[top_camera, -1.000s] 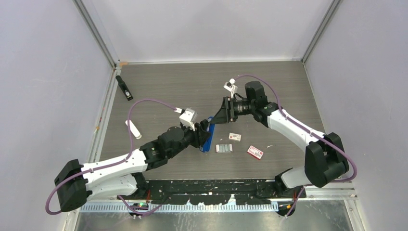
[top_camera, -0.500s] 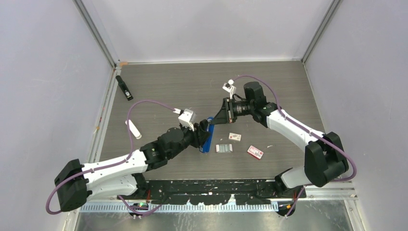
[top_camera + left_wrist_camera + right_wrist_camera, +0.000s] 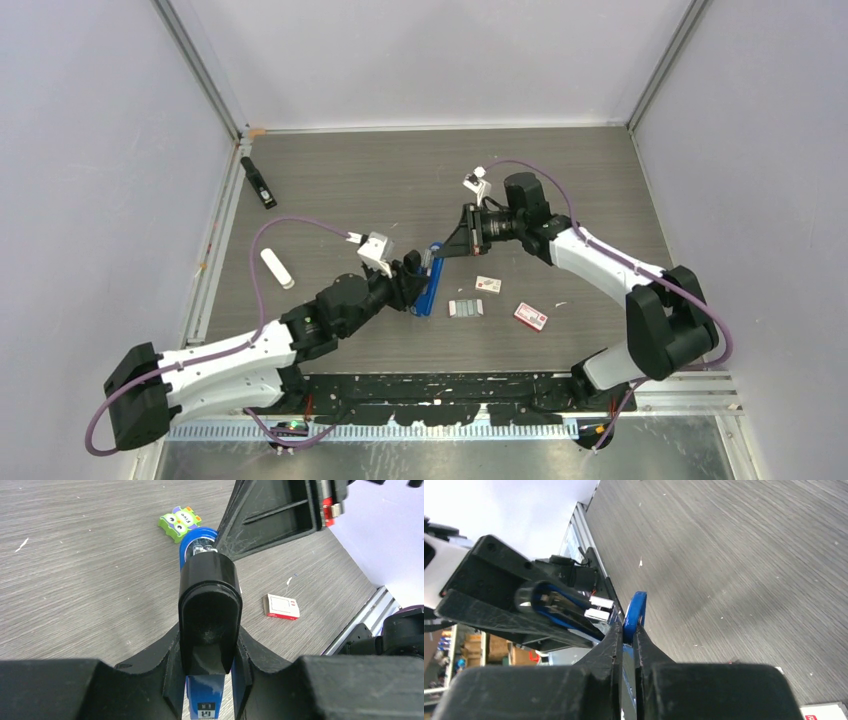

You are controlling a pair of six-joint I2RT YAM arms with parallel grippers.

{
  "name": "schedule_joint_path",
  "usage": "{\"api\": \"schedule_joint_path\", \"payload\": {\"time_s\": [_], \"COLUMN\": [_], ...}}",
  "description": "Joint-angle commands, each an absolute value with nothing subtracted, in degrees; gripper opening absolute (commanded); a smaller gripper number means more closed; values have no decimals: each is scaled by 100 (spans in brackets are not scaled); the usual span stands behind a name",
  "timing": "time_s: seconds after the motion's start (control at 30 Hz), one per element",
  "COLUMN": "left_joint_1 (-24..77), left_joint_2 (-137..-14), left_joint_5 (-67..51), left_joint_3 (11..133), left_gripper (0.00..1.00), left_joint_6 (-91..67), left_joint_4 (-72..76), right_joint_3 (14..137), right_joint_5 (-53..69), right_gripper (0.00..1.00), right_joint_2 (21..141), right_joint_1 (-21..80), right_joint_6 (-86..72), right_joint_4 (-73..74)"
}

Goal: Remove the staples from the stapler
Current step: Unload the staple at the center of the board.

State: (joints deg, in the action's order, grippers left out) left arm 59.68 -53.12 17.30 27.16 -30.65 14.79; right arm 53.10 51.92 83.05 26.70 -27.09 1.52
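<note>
A blue stapler [image 3: 430,287] with a black top [image 3: 210,595] is held above the table's middle. My left gripper [image 3: 413,278] is shut on its body, one finger on each side [image 3: 209,650]. My right gripper [image 3: 441,251] comes from the right and is shut on the stapler's thin blue front end [image 3: 634,611], its fingertips [image 3: 628,634] pinching it. Silvery metal [image 3: 599,609] shows inside the opened stapler; I cannot tell whether it is staples. Silvery-grey strips of staples [image 3: 465,308] lie on the table just right of the stapler.
Two red-and-white boxes [image 3: 488,285] [image 3: 531,316] lie right of the strips. A green packet [image 3: 179,521] sits beyond the stapler. A black stapler [image 3: 258,182] lies at the far left, a white object [image 3: 278,268] nearer. Grey walls enclose the table.
My right gripper has closed onto the stapler's blue front end. The left arm has drawn back slightly to the left with the stapler still in its grip.
</note>
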Motion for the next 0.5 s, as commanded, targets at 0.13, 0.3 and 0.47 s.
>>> {"api": "schedule_joint_path", "payload": {"time_s": [0.13,0.3,0.47], "left_joint_1": [6027,6022,6027], "left_joint_2": [-4448,-4342,-4175], "left_joint_5": [2079,2367,3115], "left_joint_3": [2441,2386,2378], "left_gripper": [0,0,0], "left_joint_6": [-3173,-3062,-3071], "left_joint_4": [2866,3111,2980], "right_joint_3": [5194,5149,5116], "right_joint_5": [4748,4887,5053], "right_gripper": [1,1,1], "right_joint_2": [8760,9001,9304], "right_joint_1": [2477,2403,2391], "right_joint_6": [-2899,-3019,-3249], "right_joint_4": [-235,-400,-652]}}
